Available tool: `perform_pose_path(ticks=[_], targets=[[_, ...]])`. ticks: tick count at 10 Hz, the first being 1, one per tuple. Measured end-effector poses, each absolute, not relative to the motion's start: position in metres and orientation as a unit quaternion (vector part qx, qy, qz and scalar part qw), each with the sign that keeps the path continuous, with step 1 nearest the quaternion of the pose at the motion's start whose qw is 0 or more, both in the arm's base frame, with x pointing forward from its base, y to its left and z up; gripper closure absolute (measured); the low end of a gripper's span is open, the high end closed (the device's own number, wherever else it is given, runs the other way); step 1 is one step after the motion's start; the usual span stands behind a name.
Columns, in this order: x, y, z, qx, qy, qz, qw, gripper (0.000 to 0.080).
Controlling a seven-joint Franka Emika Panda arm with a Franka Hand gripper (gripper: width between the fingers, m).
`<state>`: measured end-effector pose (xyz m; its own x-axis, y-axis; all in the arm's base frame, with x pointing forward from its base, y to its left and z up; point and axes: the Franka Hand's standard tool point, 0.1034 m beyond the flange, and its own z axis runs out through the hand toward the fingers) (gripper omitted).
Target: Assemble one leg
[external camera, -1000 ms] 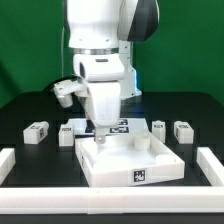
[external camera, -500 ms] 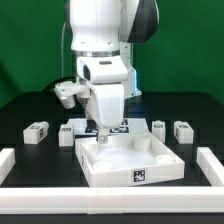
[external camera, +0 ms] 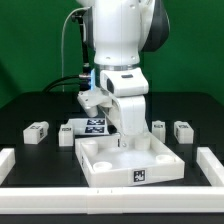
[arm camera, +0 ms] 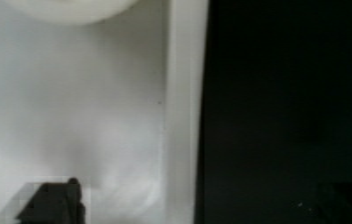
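Observation:
The legs are small white blocks with square tags. Two lie at the exterior view's left (external camera: 37,131) (external camera: 67,134) and two at its right (external camera: 158,128) (external camera: 183,130), all on the black table. My gripper (external camera: 124,138) hangs low over the back part of the large white square panel (external camera: 130,168), apart from every leg. In the wrist view my gripper (arm camera: 194,200) is open, its dark fingertips (arm camera: 48,200) far apart, with the panel's white surface (arm camera: 102,110) and its edge under them. It holds nothing.
The marker board (external camera: 95,125) lies behind the panel, partly hidden by the arm. White rails stand at the front left (external camera: 10,163), front right (external camera: 212,165) and along the front (external camera: 100,205). A cable runs down the arm.
The arm has swung toward the exterior view's right and turned. The gripper has moved from the panel's back left corner to its back middle. The legs and the panel have not moved.

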<state>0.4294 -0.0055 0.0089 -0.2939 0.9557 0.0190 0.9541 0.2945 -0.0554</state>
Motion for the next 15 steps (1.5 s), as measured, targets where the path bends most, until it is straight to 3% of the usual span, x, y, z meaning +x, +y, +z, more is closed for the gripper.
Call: perform_pose_path(ticks=[2, 5, 6, 7, 15], targets=[[0.4297, -0.0113, 0.0054, -0.6, -0.799, 0.018, 0.027, 0.015], [0.4293, -0.0112, 0.0052, -0.6, -0.799, 0.018, 0.027, 0.0547], [0.4293, -0.0113, 0.0052, -0.6, -0.799, 0.018, 0.027, 0.0547], [0.4296, -0.0113, 0.0054, -0.6, -0.799, 0.018, 0.027, 0.0723], [0.4344, -0.0114, 0.0069, -0.605, -0.796, 0.013, 0.022, 0.0745]])
